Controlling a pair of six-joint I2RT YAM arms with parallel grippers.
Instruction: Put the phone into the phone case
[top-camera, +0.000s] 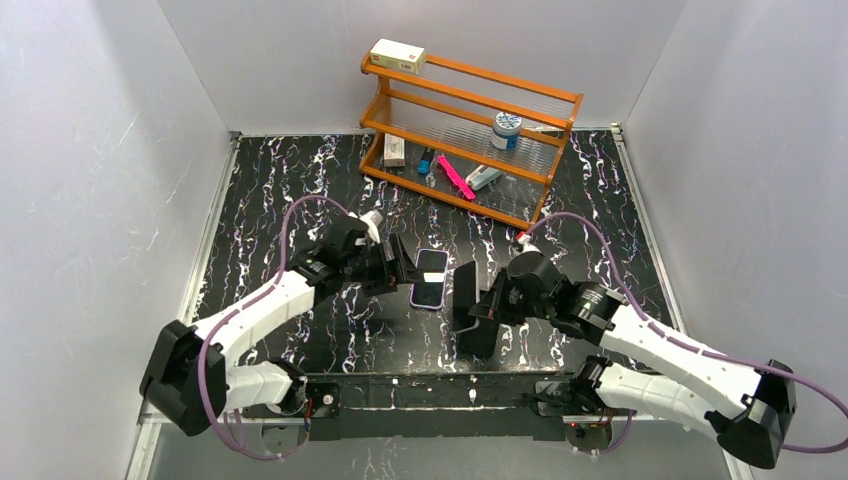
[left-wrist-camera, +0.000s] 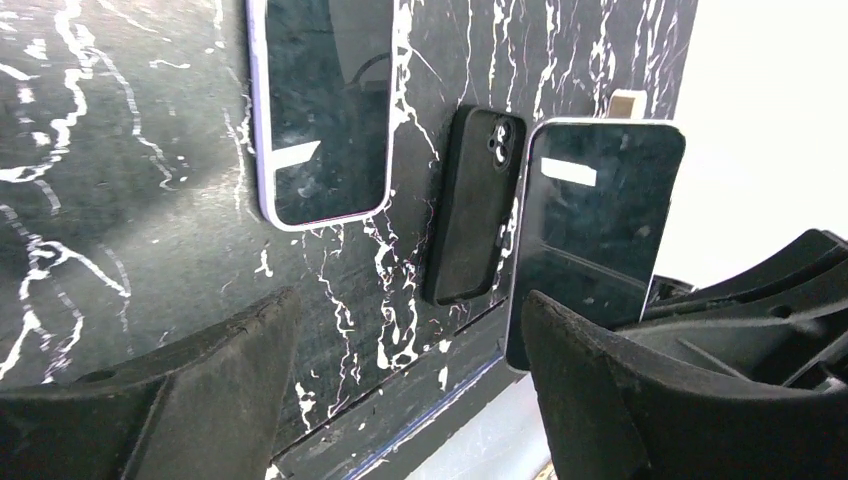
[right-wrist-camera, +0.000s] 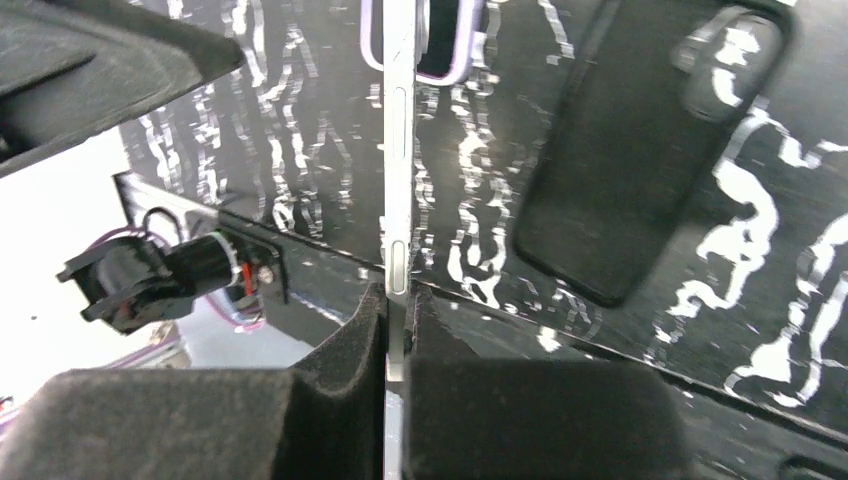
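Two grippers, your right gripper (right-wrist-camera: 398, 300) pinching the phone (right-wrist-camera: 398, 200), your left gripper (left-wrist-camera: 410, 320) spread wide at its nine o'clock, phone case (left-wrist-camera: 470, 205) flat on desk (top-camera: 300, 170).

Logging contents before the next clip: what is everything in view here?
phone: 1, dark face, pale edge, upright in the right pincer
phone case: 1, matte black, flat on the table beside the phone
lavender-edged phone: 1, flat on the table in front of the left pincer
rack: 1, orange wood, far side of the table
white box: 1, top of the rack
round tin: 1, blue and white, middle shelf
pink stick: 1, bottom shelf
table: 1, black with white veins
left pincer: 1, black, open, empty
right pincer: 1, black, shut on the phone's edge
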